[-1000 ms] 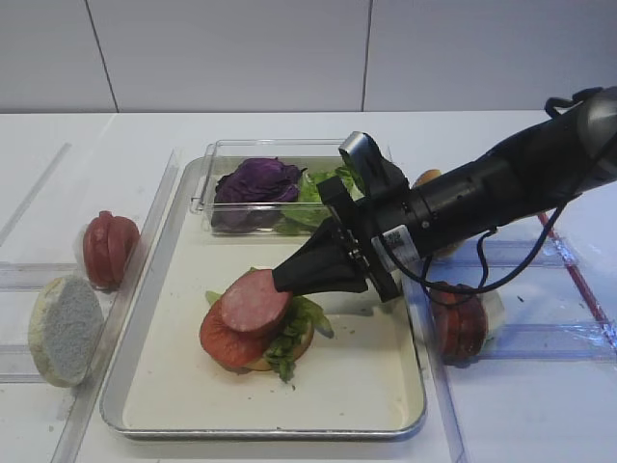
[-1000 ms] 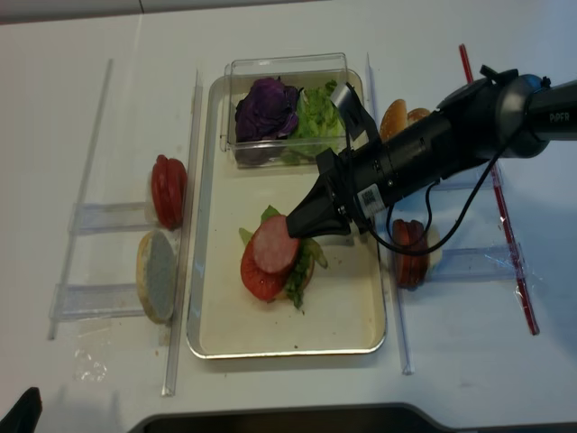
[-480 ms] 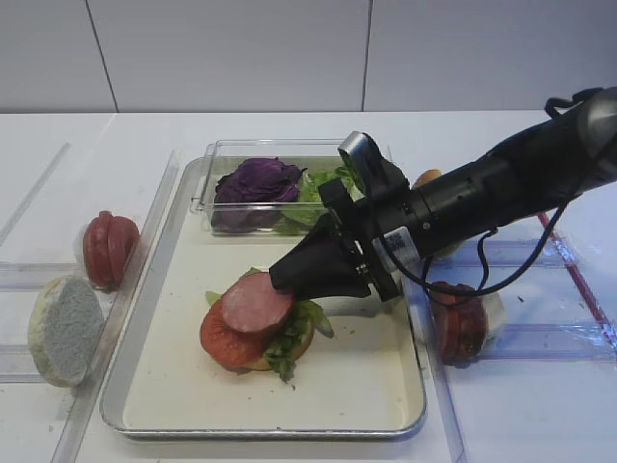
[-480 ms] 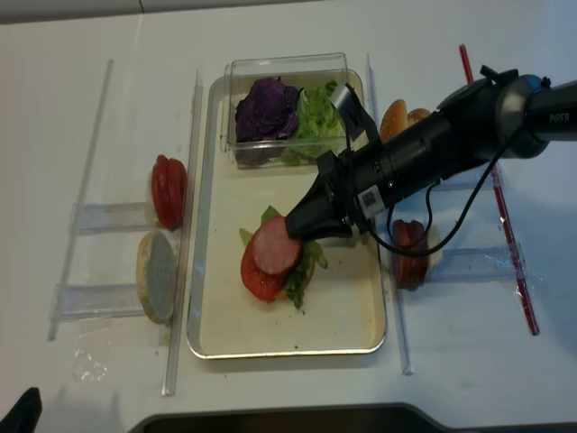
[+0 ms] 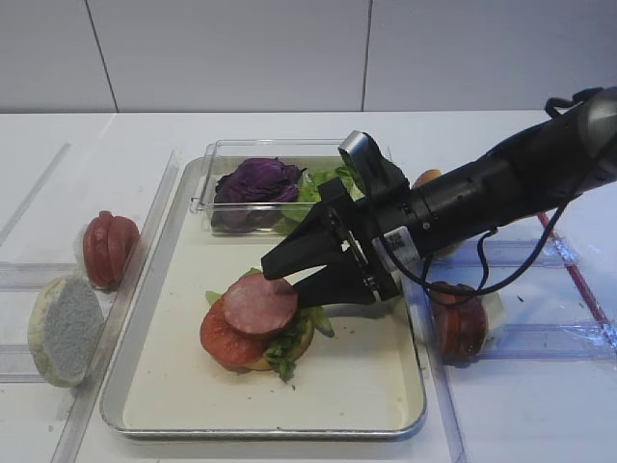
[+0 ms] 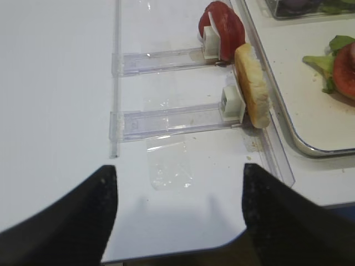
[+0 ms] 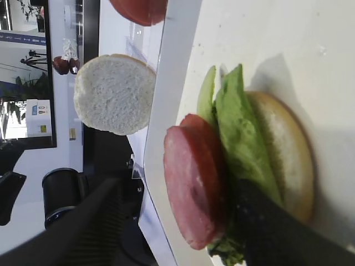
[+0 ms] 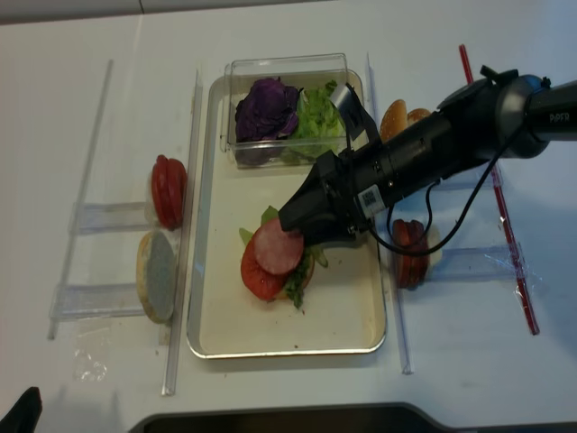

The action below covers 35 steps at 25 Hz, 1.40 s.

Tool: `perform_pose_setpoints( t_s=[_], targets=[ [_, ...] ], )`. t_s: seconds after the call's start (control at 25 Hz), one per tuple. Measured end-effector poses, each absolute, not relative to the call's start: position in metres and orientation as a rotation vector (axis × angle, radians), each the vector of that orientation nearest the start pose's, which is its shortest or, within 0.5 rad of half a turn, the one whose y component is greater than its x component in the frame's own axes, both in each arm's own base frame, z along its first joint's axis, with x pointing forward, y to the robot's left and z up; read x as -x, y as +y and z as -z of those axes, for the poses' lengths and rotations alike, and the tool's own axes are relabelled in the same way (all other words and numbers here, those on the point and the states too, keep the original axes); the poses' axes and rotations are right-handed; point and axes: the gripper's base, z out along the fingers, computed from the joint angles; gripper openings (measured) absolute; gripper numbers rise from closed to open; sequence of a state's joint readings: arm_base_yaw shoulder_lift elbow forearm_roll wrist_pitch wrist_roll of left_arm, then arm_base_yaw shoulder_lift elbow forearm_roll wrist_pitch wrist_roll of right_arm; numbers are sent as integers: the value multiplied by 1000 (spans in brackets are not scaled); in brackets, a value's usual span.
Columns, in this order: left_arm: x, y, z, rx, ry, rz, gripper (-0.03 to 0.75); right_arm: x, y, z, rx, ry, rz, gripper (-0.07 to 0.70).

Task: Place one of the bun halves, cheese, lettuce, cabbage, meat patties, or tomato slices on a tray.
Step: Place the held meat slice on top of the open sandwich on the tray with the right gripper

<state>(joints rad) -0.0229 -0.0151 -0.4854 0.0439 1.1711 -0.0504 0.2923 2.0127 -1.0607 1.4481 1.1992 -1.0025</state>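
Exterior high view: the right tool [image 5: 301, 275] has its two dark fingers spread apart just beside the stack, one above and one below the edge of the meat patty [image 5: 260, 303], and it grips nothing. That patty lies on top of a tomato slice [image 5: 224, 340], which sits on lettuce [image 5: 289, 340] and a bun half [image 7: 285, 155], all on the tray [image 5: 366, 386]. In the right wrist view the patty overhangs toward one side and does not sit square on the tomato slice, so the main risk is that the lower finger, close under the patty's rim, catches it as the arm pulls away and drags it off, or tips the whole loose stack. A glossy slice under it would likely let it slide easily. Lifting clear before backing off would lower that risk. The clear plastic box [image 5: 253, 152] of purple cabbage [image 5: 256, 180] stands just behind the arm, and a careless retreat could knock it. The left tool [image 6: 177, 221] hovers over the bare surface [image 6: 61, 111] with its fingers wide apart, well away from all this.
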Motion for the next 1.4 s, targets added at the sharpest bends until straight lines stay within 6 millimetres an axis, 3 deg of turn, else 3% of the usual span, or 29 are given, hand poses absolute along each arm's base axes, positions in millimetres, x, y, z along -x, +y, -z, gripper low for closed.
perform_pose_setpoints(
  t_s=[0.76,1.12,1.4],
  targets=[
    [11,4,-265,35,2153,-11,480,-315,181,-164,497,2507,-1688,478],
    [11,4,-265,35,2153,-11,480,-335,185,-184,574,2439,-1621,478],
    [11,4,-265,35,2153,-11,480,-352,190,-211,614,2378,-1599,475]
  ],
)
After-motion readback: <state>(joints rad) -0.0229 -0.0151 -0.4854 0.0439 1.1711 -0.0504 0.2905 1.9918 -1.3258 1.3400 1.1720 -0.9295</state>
